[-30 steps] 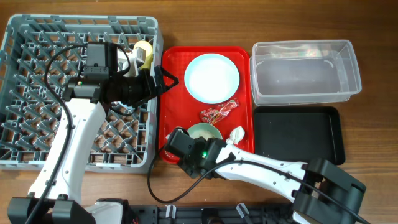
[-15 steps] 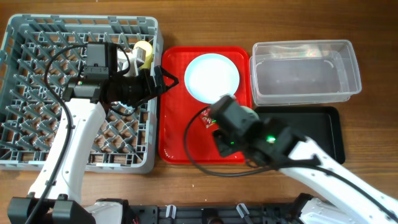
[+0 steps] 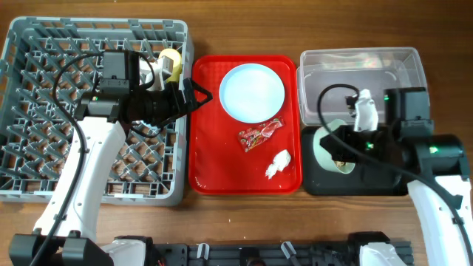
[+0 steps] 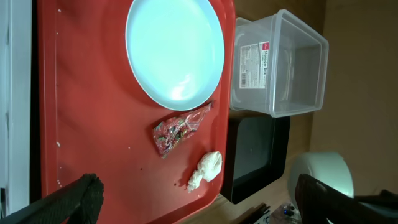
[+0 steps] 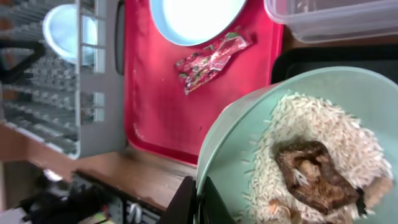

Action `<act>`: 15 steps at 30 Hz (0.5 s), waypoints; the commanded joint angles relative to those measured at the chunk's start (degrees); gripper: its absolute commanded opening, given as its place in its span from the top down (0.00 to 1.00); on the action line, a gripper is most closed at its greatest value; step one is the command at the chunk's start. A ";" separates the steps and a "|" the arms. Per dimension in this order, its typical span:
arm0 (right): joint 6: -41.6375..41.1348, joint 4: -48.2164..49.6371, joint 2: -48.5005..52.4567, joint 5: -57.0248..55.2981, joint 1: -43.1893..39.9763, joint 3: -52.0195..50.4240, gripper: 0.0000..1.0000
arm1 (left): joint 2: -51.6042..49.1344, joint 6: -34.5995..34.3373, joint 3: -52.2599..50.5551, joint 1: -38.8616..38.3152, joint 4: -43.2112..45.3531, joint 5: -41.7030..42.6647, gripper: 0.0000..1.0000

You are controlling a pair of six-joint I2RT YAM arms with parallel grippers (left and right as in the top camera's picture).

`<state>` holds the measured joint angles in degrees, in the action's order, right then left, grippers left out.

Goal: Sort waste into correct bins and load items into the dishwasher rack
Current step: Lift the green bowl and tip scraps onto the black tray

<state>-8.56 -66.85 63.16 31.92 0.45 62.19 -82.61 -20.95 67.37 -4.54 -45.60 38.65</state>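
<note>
left jaws [image 3: 199,94]: spread wide, nothing held; hung over the rack's right edge, just beside the red tray.
right jaws [image 5: 198,200]: clamped on the bowl rim.
bowl [image 5: 236,130]: pale green, round, smooth plastic; held tilted above the black tray's left end.
scraps [image 5: 311,168]: white rice-like grains and a brown crumpled lump, piled inside the bowl.
black tray [image 3: 369,185]: shallow, matte, rectangular, rounded corners; set just in front of the tub.
tub [image 3: 362,83]: clear plastic, rectangular, deep walls, label seen on one end.
red tray [image 3: 211,155]: glossy, raised lip; left edge left bare.
plate [image 3: 252,91]: light blue, round, glossy; far half of red tray.
wrapper [image 3: 259,134]: red printed foil, crinkled; mid-tray.
tissue [image 3: 278,163]: white, crumpled; near the tray's front right corner.
rack [image 3: 44,148]: grey plastic, square, peg grid.
cup [image 3: 171,63]: yellow, seated at the rack's far right corner.
bench [image 3: 236,29]: wood, strip exposed behind the tray.
</note>
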 commanded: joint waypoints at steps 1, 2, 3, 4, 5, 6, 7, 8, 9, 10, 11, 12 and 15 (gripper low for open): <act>12.02 0.37 1.22 12.85 -8.41 -5.09 0.96 | 0.85 -0.33 0.57 0.20 0.11 -0.20 0.00; 14.60 0.50 1.64 15.76 -10.36 -6.27 0.96 | 0.85 -0.33 0.57 0.20 0.11 -0.20 0.00; 17.92 0.57 2.71 19.71 -13.70 -8.13 0.96 | 0.85 -0.33 0.57 0.20 0.13 -0.17 0.00; 19.67 0.57 3.80 21.18 -15.98 -9.01 0.96 | 0.85 -0.33 0.57 0.20 0.11 -0.20 0.00; 21.81 0.59 5.14 22.77 -18.36 -9.68 0.96 | 0.85 -0.33 0.57 0.20 0.11 -0.20 0.00; 24.06 0.59 6.80 24.96 -20.83 -10.21 0.96 | 0.85 -0.33 0.57 0.20 0.11 -0.20 0.00; 25.73 0.57 8.72 26.71 -23.04 -10.45 0.96 | 0.85 -0.33 0.57 0.20 0.11 -0.20 0.00; 27.58 0.57 10.47 28.35 -24.70 -10.54 0.96 | 0.85 -0.33 0.57 0.20 0.11 -0.20 0.00; 29.07 0.55 12.24 29.79 -26.08 -10.54 0.96 | 0.85 -0.33 0.57 0.20 0.11 -0.20 0.00; 30.18 0.55 13.90 31.12 -27.06 -10.54 0.96 | 0.85 -0.33 0.57 0.20 0.11 -0.20 0.00; 31.26 0.57 15.82 32.46 -28.02 -10.56 0.96 | 0.85 -0.33 0.57 0.20 0.11 -0.17 0.00; 31.82 0.61 18.86 33.35 -29.73 -10.56 0.96 | 0.85 -0.33 0.57 0.20 0.13 -0.20 0.00; 32.57 0.13 21.88 37.33 -32.85 -10.58 0.96 | 0.85 -0.33 0.57 0.20 0.11 -0.20 0.00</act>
<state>20.78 -66.48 82.48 61.82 -29.63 51.83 -82.61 -20.95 67.37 -4.54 -45.63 38.65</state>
